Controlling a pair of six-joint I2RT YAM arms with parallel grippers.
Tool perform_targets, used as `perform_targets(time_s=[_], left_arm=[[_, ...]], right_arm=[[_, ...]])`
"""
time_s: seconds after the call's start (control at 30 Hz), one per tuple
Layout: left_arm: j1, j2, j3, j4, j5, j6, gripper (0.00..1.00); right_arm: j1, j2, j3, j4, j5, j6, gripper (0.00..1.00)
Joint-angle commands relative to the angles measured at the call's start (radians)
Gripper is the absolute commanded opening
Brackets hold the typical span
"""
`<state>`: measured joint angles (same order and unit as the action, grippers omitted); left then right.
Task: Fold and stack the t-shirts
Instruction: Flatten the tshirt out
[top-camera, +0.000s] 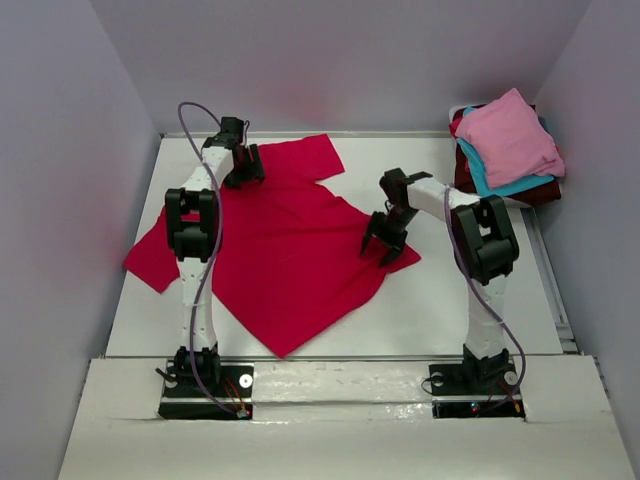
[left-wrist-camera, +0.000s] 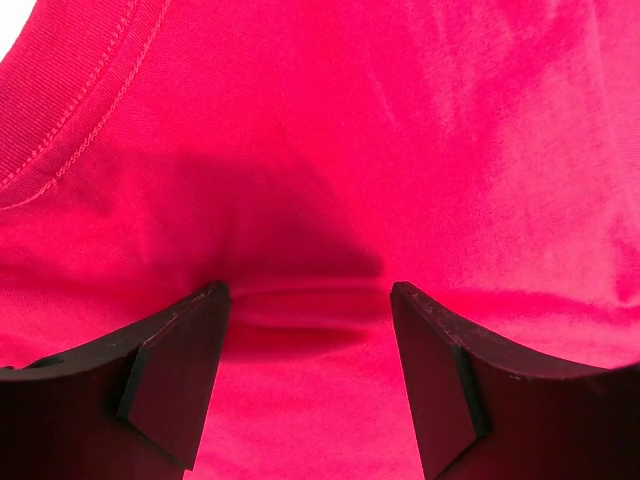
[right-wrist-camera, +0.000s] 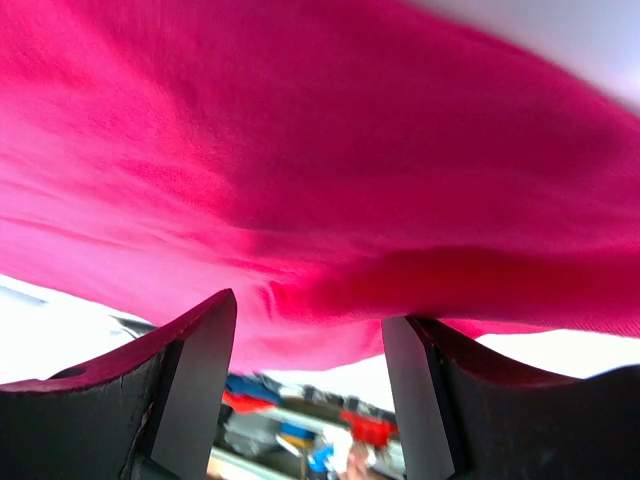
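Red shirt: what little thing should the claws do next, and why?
Probably close both. The left gripper and right gripper stand open with the red shirt lying in their gaps, not yet pinched, so it cannot be lifted to fold.

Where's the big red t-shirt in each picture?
Top external: bright crimson-red cloth t-shirt spread out in the middle.
Left wrist: fills the picture.
Right wrist: fills the upper part.
Shared landmark: the left gripper and right gripper, whose black fingers frame each wrist view.
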<state>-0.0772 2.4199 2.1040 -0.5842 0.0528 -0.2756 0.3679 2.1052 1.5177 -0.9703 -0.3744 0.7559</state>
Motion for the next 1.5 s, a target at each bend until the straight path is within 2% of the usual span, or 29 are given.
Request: perform_targets(time_s=[0.0, 0.17, 0.4, 0.63, 0.77, 0.87, 0.93, 1.0, 1.13, 1.33, 1.47], left_arm=[[0.008, -0.088, -0.044, -0.089, -0.089, -0.022, 0.79], [0.008, -0.137, -0.076, -0.123, -0.151, -0.056, 0.79], [0.017, -0.255, -0.206, -0.094, -0.145, -0.132, 0.79], [0.027, -0.407, -0.378, -0.031, -0.082, -0.211, 0.79], [0.027, -0.446, -0.411, -0.025, -0.062, -0.192, 0.79], [0.027, -0.447, -0.386, -0.006, -0.059, -0.151, 0.79], [0.027, -0.414, -0.319, -0.019, -0.054, -0.129, 0.79], [0.027, -0.371, -0.245, -0.028, -0.019, -0.103, 0.79], [0.027, -0.302, -0.124, -0.005, 0.005, -0.070, 0.79], [-0.005, -0.136, 0.028, 0.009, 0.153, -0.002, 0.79], [-0.042, -0.023, 0.157, -0.028, 0.160, 0.059, 0.79]], right_arm=[[-0.067, 0.071, 0.152, -0.007, 0.042, -0.033, 0.65], [-0.109, 0.159, 0.306, -0.053, 0.063, -0.050, 0.66], [-0.150, 0.314, 0.588, -0.151, 0.077, -0.064, 0.67], [-0.196, 0.417, 0.749, -0.189, 0.057, -0.070, 0.67], [-0.221, 0.411, 0.759, -0.192, 0.068, -0.081, 0.67], [-0.221, 0.382, 0.748, -0.197, 0.084, -0.093, 0.67], [-0.221, 0.354, 0.695, -0.192, 0.089, -0.101, 0.67], [-0.221, 0.285, 0.600, -0.150, 0.094, -0.101, 0.67], [-0.221, 0.156, 0.510, -0.143, 0.103, -0.118, 0.68], [-0.141, 0.073, 0.481, -0.197, 0.081, -0.184, 0.72], [-0.097, 0.013, 0.406, -0.177, 0.049, -0.182, 0.72]])
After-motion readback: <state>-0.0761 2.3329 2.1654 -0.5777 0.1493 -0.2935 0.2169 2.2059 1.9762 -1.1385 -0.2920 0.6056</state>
